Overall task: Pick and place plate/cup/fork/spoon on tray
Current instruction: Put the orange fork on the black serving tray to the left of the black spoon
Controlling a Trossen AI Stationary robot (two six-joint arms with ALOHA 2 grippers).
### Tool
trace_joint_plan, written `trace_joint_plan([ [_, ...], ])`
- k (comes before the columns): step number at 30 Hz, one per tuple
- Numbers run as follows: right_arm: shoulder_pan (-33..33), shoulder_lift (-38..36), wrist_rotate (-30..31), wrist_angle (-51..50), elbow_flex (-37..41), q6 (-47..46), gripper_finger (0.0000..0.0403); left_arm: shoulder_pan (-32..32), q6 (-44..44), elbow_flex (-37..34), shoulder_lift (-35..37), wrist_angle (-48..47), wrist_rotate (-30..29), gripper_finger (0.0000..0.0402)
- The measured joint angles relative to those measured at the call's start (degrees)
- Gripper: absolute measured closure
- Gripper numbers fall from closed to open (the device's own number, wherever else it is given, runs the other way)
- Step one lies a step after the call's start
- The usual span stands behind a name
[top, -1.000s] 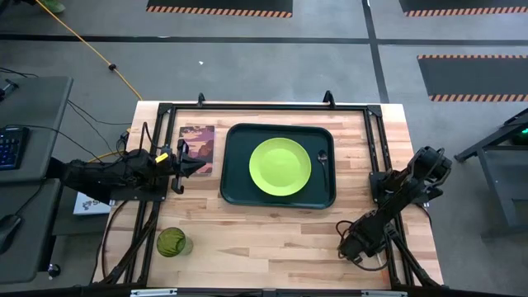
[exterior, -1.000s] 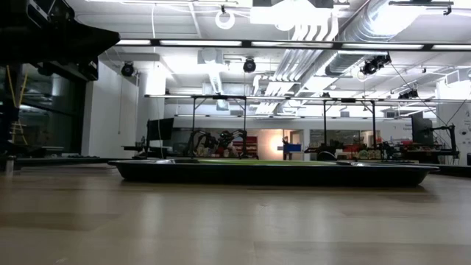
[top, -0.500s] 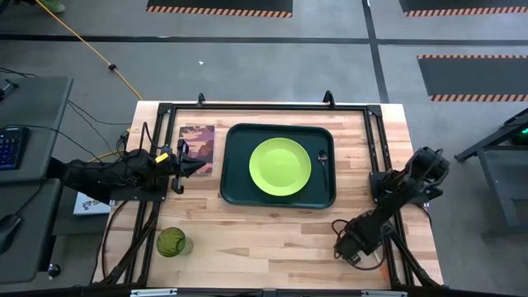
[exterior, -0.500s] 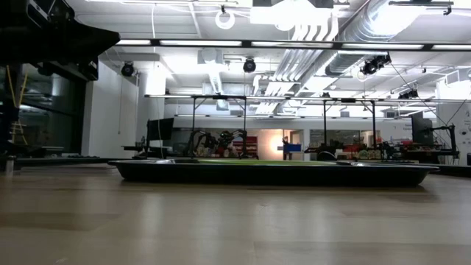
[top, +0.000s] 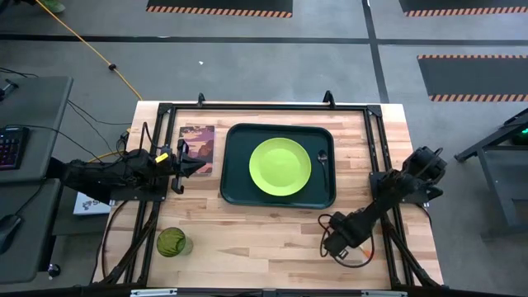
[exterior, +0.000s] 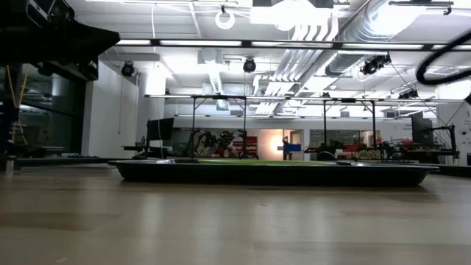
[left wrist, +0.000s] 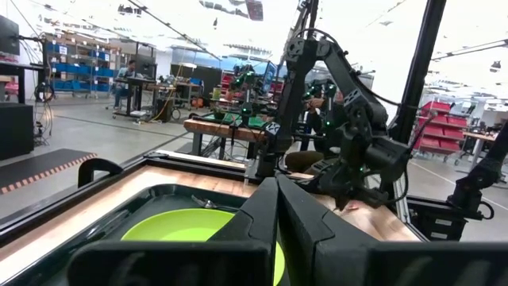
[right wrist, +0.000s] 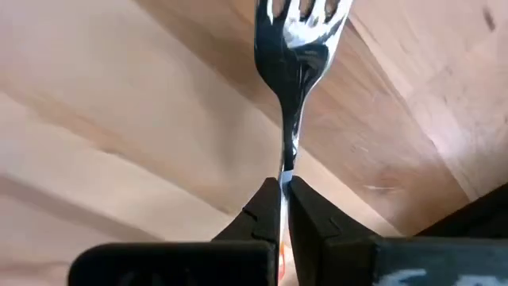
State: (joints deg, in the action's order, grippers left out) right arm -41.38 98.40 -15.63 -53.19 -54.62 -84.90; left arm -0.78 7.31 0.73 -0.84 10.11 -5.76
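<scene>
The lime-green plate (top: 280, 167) lies flat in the dark tray (top: 235, 194). The silver spoon (top: 322, 161) lies in the tray to the plate's right. The dark-green cup (top: 172, 242) stands upright on the table near the front left. My right gripper (top: 332, 241) is over the table in front of the tray's right end, shut on the fork (right wrist: 298, 32). My left gripper (top: 200, 167) is shut and empty beside the tray's left rim; its fingers (left wrist: 276, 206) point at the plate (left wrist: 171, 226). My right gripper pinches the fork's thin metal neck (right wrist: 290, 155) between its two fingers, ahead of the orange handle (right wrist: 279, 256). The fork runs on in line with the fingers, its tines sticking out ahead of them over the wooden table top.
A picture card (top: 198, 144) lies left of the tray under my left gripper. A black frame rail (top: 264, 107) runs around the table's far and side edges. Bare wood lies between the cup and my right gripper. The low view shows the tray's near rim (exterior: 272, 174).
My right gripper has gone toward the table's left edge along the near part of the table, its arm stretching out after it. A loop of its cable has come into the low view's upper right.
</scene>
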Motion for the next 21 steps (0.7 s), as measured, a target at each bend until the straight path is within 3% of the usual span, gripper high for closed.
trace_joint_plan([
  [8, 0.51, -4.15, 7.06, -1.09, -3.45, 0.83, 0.0403, 0.0, 0.0, -0.01, 0.0, 0.01, 0.02, 0.0398],
  [15, 2.8, -12.35, 23.89, -0.07, -4.56, 2.11, 0.0403, -0.01, 0.0, -0.01, 0.0, 0.0, 0.0, 0.0398],
  [21, 11.77, -19.73, 37.94, -0.99, -4.54, 3.07, 0.0403, 0.0, 0.0, 0.0, 0.0, 0.0, 0.0, 0.0398],
])
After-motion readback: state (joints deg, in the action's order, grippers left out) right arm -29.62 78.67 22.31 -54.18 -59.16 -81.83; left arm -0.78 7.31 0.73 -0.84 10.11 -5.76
